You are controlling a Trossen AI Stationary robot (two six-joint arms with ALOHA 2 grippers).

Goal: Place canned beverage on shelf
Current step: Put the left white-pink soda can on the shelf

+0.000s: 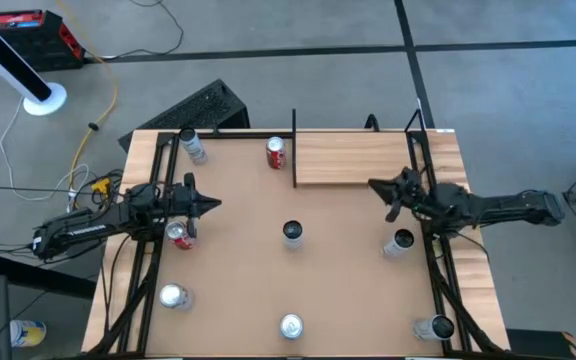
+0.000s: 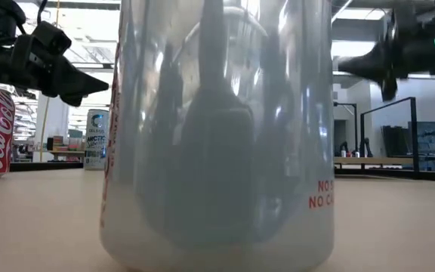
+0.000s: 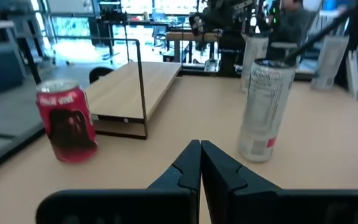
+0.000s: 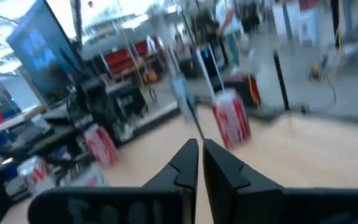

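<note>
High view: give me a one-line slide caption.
Both tools, left and right, shut and empty above the brown tabletop; pale wooden shelf bare, red can beside its rail.

Overhead looks straight down; low camera pressed against silver can [image 2: 217, 136]; wrists face inward.

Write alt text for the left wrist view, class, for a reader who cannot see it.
The shut left gripper points across a brown table between a red cola can and a tall silver can. Behind the red can lies a pale wooden shelf with a black rail.
</note>
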